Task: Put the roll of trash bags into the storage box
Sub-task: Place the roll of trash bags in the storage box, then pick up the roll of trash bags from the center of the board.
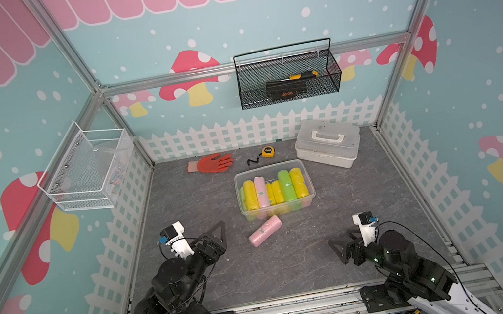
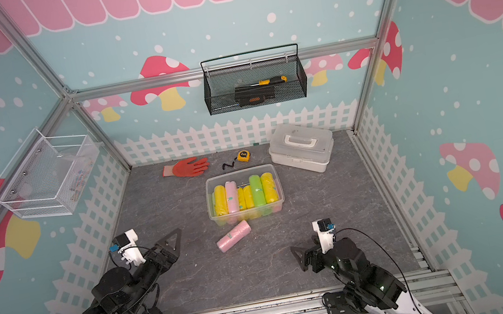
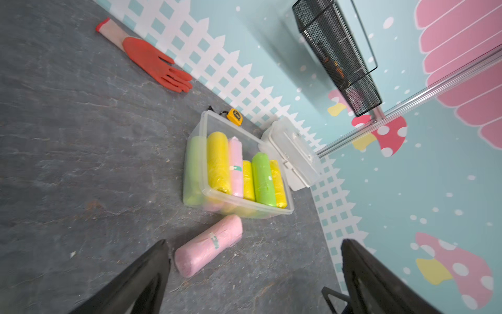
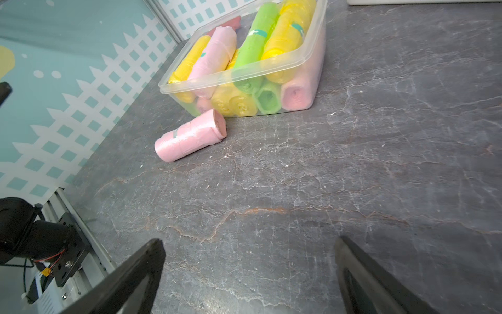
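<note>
Nearest me, my left tool [image 3: 255,274] and right tool [image 4: 250,269] both stand wide open, holding nothing. One pink roll of trash bags [image 1: 265,231] lies on the table [image 1: 358,223] just beside the storage box [image 1: 269,165], already packed with other rolls [image 1: 286,184]; grasping and placing remain.

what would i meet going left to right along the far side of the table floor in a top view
In a top view: orange glove → yellow tape measure → white case
</note>
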Motion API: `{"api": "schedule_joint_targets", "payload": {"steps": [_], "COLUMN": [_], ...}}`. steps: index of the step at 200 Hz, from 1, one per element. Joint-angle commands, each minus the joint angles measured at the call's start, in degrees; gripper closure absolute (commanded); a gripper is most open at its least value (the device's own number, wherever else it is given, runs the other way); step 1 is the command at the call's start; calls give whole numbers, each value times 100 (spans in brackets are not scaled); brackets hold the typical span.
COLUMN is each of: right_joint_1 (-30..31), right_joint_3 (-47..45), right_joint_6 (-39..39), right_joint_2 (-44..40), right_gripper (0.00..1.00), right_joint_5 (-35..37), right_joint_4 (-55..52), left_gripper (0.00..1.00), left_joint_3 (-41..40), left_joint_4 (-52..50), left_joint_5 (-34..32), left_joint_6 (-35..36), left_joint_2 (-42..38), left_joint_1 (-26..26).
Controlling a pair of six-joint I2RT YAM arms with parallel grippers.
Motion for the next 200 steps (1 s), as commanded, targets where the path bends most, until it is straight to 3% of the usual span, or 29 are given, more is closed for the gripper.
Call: {"api": "schedule_joint_targets", "payload": {"steps": [1, 32, 64, 94, 116, 175, 200], "right_joint_1": [10, 8, 208, 1506, 2026, 2382, 2480], "right_joint_3": [342, 661, 1424, 2647, 3356, 4195, 4498], "right_joint_6": [-85, 510, 880, 1300, 1683, 2881, 3078], "right_joint_2": [310, 1195, 3007, 4697, 5661, 6994, 7445], "right_gripper": [1, 1, 1, 1, 1, 1, 1], "right_joint_5": [-400, -577, -394, 830, 1176, 1469, 1591], "right_joint_4": [-49, 536, 763, 221, 63, -296, -378], "left_gripper": [1, 1, 1, 1, 1, 1, 1], "left_joint_3": [-277, -606, -191, 83, -113, -162, 64], "left_joint_4": [-667, -849, -804, -1030, -1094, -1660, -1842], "left_joint_5": [-118, -160, 61, -346, -342, -475, -738], "left_joint_6": [195, 72, 277, 518, 223, 206, 276], "left_joint_2": [-311, -825, -664, -203, -220, -1352, -1054], "left_joint_1": [13, 13, 14, 14, 9, 14, 12]}}
